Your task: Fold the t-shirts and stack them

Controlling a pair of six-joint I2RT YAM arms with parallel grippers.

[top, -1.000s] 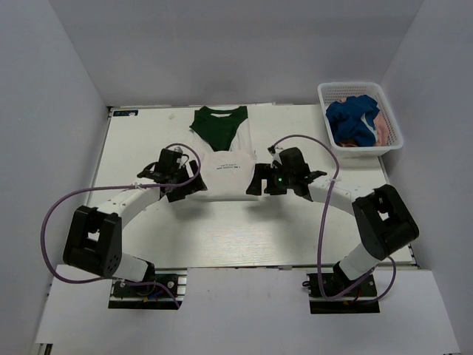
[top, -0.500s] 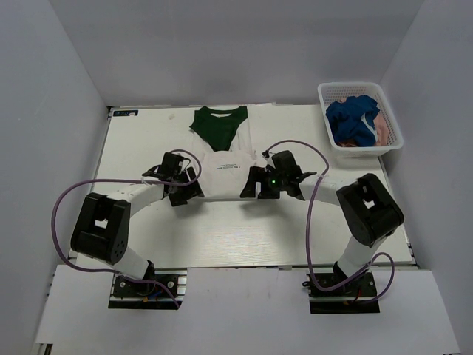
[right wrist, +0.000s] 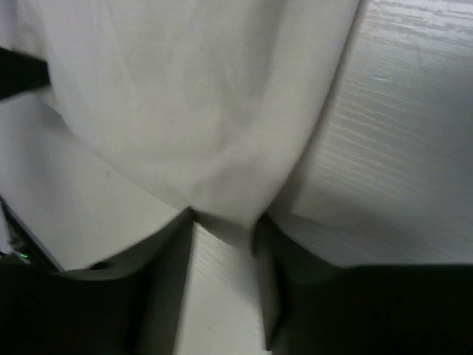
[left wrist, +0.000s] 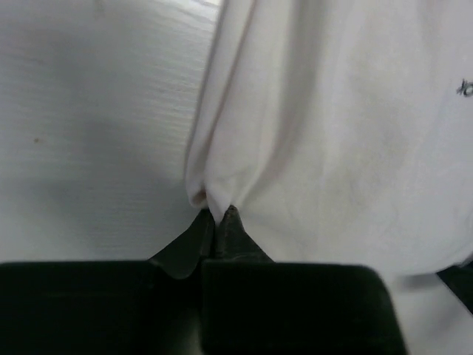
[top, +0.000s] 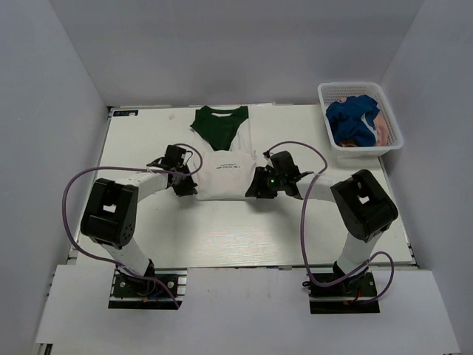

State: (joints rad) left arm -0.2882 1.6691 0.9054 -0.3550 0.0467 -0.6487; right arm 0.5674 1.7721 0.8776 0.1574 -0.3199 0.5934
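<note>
Judging by the white table (top: 148, 222), the job has barely begun: nothing is folded into a finished bundle and no stack exists. Only the cream t-shirt (top: 225, 174) is laid out, at centre frame in the top view. Its long axis runs from the top of the frame to the bottom, with the dark green end toward the top edge and the cream hem toward the bottom, nearest the arms. It lies flat and fairly square to the table edges.

The mesh basket (top: 366, 154) sits in the upper right of that view. It holds the blue t-shirt (top: 353, 118) in a crumpled heap, with the pink t-shirt (top: 380, 132) only partly showing beside it, so both are left to do.

The left gripper (left wrist: 219, 220) has its fingertips pressed together on the hem's lower-left corner, with cloth puckered between them. The right gripper (right wrist: 222, 237) straddles the lower-right corner with its fingers apart and bare table showing between them, so that corner looks not yet pinched. The step in hand is likely lifting the hem toward the green end.
</note>
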